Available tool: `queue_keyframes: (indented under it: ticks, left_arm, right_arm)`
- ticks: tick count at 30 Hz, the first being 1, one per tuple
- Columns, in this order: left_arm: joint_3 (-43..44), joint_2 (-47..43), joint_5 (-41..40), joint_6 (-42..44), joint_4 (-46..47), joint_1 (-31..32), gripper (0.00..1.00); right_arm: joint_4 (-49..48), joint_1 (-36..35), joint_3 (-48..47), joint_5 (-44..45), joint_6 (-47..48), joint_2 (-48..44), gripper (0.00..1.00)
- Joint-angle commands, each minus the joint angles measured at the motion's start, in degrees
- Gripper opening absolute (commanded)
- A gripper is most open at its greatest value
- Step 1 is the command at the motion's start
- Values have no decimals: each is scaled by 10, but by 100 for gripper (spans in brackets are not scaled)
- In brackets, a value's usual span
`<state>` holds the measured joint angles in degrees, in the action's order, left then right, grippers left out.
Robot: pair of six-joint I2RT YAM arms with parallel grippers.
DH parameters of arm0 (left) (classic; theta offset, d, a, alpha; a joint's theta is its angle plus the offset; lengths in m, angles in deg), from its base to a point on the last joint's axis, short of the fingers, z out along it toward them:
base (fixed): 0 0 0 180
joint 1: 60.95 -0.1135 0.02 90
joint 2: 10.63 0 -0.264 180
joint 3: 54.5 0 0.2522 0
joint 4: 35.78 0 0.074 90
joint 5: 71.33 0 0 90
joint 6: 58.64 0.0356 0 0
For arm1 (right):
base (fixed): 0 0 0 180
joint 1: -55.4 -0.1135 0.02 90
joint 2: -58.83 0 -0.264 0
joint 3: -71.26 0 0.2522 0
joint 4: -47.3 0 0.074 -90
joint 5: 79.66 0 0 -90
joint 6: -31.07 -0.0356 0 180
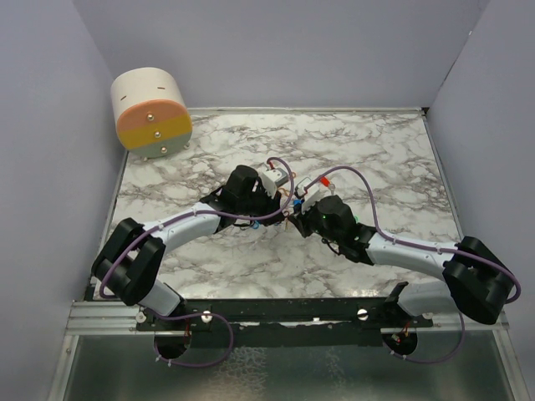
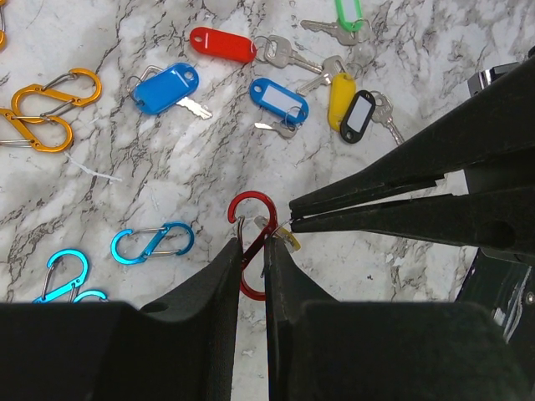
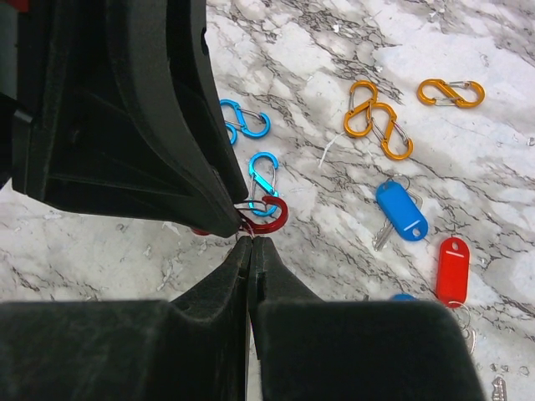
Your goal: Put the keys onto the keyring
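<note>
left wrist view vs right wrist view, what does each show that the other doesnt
Only the left wrist view shows the green tag, yellow tag and black tag, plus the right gripper, shut, from outside. Only the right wrist view shows a lone orange clip whole and the left gripper from outside. Both share the red clip pinched by the left gripper, the paired orange clips, blue clips, the big blue tag and the red tag.
</note>
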<state>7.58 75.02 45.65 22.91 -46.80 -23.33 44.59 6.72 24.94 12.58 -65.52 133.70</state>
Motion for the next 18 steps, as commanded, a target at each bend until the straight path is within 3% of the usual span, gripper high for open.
queue_keyframes:
  ticks: [1, 11, 18]
  left_arm:
    - [30, 9, 22, -13, 24, 12, 0]
    - [38, 20, 19, -19, 31, 17, 0]
    - [37, 7, 12, -17, 24, 17, 0]
  right_arm:
    - [-49, -10, 5, -38, 6, -12, 1]
    - [-52, -14, 4, -41, 9, -4, 1]
    - [-28, -15, -3, 6, 2, 3, 1]
